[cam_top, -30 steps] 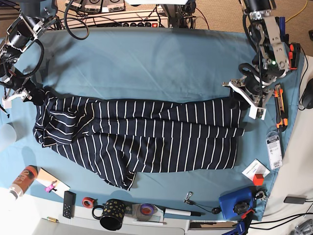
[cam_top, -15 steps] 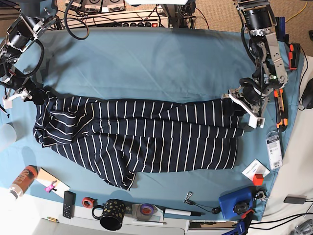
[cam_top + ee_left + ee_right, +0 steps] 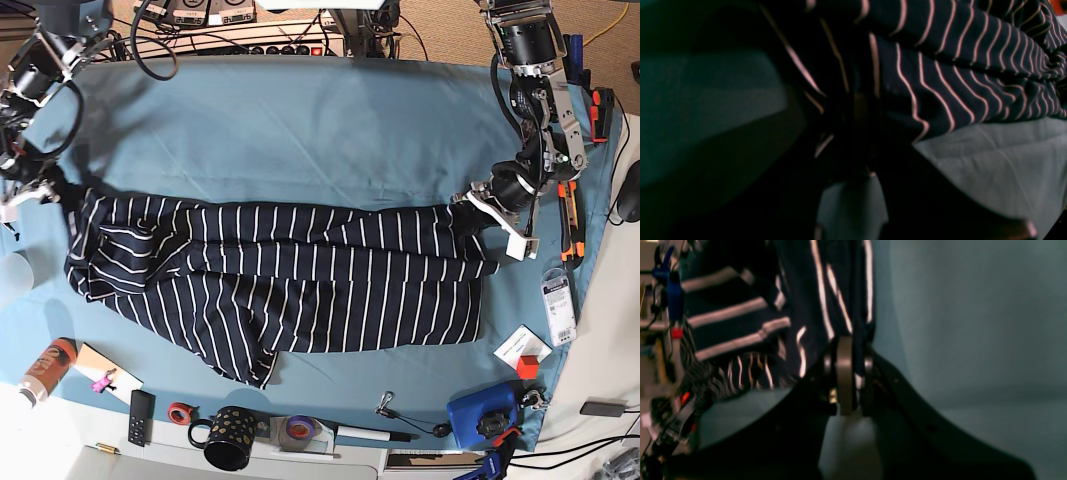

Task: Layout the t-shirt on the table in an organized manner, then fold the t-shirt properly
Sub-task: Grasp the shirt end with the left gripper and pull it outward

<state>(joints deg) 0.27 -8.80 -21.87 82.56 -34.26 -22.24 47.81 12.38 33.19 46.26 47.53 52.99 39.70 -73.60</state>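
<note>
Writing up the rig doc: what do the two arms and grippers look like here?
Both arms are black and bare-metal, with black cables looped along them. The left gripper has pale, whitish fingers on a silver-grey bracket. The right gripper is mostly black with a white finger tip. In the right wrist view its pads look grey between dark, curved finger arms.

A soft dark navy fabric t-shirt (image 3: 290, 275) carries thin white stripes. Beneath it lies the wide teal-blue cloth-covered table (image 3: 300, 130). Just below the t-shirt's lower edge stands a round black ceramic mug (image 3: 230, 437) dotted with gold spots.
</note>
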